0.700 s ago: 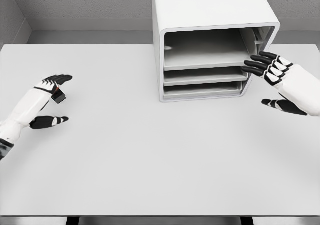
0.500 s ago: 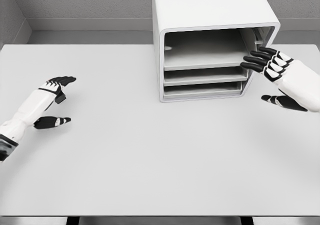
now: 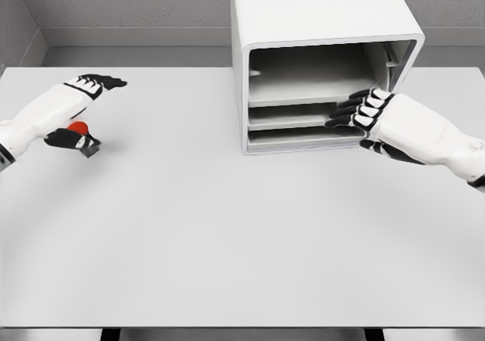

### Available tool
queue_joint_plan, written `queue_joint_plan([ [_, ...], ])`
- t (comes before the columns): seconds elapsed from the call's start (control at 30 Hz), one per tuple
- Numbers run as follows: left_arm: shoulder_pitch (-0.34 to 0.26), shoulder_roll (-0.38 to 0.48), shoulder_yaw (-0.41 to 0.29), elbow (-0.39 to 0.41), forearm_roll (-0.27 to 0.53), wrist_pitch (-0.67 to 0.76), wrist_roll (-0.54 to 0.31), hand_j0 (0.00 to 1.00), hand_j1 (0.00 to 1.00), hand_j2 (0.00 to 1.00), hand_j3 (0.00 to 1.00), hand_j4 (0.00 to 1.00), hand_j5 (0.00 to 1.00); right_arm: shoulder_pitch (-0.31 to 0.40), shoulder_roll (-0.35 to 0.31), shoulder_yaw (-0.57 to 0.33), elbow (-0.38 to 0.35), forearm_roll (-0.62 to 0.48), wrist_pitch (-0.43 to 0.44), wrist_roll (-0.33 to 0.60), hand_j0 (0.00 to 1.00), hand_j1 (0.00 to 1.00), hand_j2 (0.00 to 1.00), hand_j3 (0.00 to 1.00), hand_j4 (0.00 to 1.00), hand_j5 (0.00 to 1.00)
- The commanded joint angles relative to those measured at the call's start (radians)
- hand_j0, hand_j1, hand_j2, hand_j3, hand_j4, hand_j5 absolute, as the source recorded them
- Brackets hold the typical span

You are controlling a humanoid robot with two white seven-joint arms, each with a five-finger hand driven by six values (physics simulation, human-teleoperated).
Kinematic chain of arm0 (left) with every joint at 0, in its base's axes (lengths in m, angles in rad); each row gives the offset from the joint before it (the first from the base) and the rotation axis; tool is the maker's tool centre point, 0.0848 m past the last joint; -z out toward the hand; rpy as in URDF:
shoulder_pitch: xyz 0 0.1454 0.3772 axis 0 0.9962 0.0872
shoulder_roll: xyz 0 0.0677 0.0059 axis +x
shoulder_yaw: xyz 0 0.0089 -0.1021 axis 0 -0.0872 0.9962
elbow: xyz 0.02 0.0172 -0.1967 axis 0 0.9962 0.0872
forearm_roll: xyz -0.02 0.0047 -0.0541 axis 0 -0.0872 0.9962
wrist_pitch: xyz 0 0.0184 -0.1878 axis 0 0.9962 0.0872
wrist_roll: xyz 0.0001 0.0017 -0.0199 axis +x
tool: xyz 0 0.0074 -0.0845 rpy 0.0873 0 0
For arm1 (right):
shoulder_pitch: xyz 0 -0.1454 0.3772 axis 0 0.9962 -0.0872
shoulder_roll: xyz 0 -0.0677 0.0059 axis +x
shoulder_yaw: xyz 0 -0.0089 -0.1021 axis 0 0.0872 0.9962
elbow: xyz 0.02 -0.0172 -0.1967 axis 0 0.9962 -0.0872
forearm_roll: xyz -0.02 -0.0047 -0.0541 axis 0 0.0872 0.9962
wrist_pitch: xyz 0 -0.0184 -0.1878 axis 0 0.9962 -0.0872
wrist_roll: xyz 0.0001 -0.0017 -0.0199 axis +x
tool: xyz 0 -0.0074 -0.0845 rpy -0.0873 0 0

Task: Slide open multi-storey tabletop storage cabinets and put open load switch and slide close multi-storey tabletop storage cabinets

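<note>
The load switch (image 3: pixel 80 138), a small dark block with a red part on top, is lying on the white table (image 3: pixel 227 235) just under the thumb of the left hand (image 3: pixel 72 110). The thumb seems to be touching it, but the other left fingers (image 3: pixel 106 81) are stretching out straight above it and are gripping nothing. The storage cabinet (image 3: pixel 318 53) is standing at the far side of the table, its front open with three shelves showing. The right hand (image 3: pixel 379 121) is reaching in front of the lower shelves, its fingertips (image 3: pixel 341 117) spread and resting at the edge of the middle shelf (image 3: pixel 292 117), not closing around anything.
</note>
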Motion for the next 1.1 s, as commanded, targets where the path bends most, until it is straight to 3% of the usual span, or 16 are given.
queue_joint_plan([
  [0.0, -0.003, 0.001, 0.010, 0.008, -0.061, 0.002, -0.011, 1.00, 1.00, 1.00, 1.00, 1.00, 1.00, 0.000, 0.019, 0.000, 0.005, -0.006, 0.000, 0.005, 0.69, 0.69, 0.69, 0.69, 0.69, 0.69],
  [0.1, -0.008, 0.001, 0.008, 0.020, -0.159, 0.002, -0.011, 1.00, 1.00, 1.00, 1.00, 1.00, 1.00, -0.020, 0.060, 0.001, 0.036, 0.001, 0.000, 0.005, 0.70, 0.70, 0.70, 0.70, 0.70, 0.70],
  [0.27, 0.009, 0.038, -0.004, 0.023, -0.170, 0.002, -0.011, 1.00, 1.00, 1.00, 1.00, 1.00, 1.00, -0.057, 0.109, 0.012, 0.096, 0.002, 0.000, 0.032, 0.70, 0.70, 0.70, 0.70, 0.70, 0.70],
  [0.47, 0.002, 0.069, -0.016, 0.089, -0.292, 0.002, -0.011, 1.00, 1.00, 1.00, 1.00, 1.00, 1.00, -0.104, 0.158, 0.024, 0.135, 0.002, 0.000, 0.043, 0.70, 0.70, 0.70, 0.70, 0.70, 0.70],
  [0.73, -0.026, 0.067, -0.041, 0.095, -0.321, 0.002, -0.011, 1.00, 1.00, 1.00, 1.00, 1.00, 1.00, -0.123, 0.195, 0.043, 0.139, 0.002, 0.000, 0.042, 0.70, 0.70, 0.70, 0.70, 0.70, 0.70],
  [0.9, -0.046, 0.058, -0.067, 0.126, -0.323, 0.002, -0.011, 1.00, 1.00, 1.00, 1.00, 1.00, 1.00, -0.138, 0.261, 0.047, 0.137, 0.002, 0.000, 0.085, 0.70, 0.70, 0.70, 0.70, 0.70, 0.70],
  [1.0, -0.054, 0.060, -0.075, 0.154, -0.337, 0.002, -0.011, 0.97, 0.97, 0.97, 0.97, 0.97, 0.97, -0.144, 0.292, 0.049, 0.140, 0.004, 0.000, 0.092, 0.70, 0.70, 0.70, 0.70, 0.70, 0.70],
  [1.07, -0.054, 0.058, -0.076, 0.154, -0.337, 0.002, -0.011, 0.88, 0.88, 0.88, 0.88, 0.88, 0.88, -0.155, 0.301, 0.061, 0.146, 0.004, 0.000, 0.094, 0.70, 0.70, 0.70, 0.70, 0.70, 0.70],
])
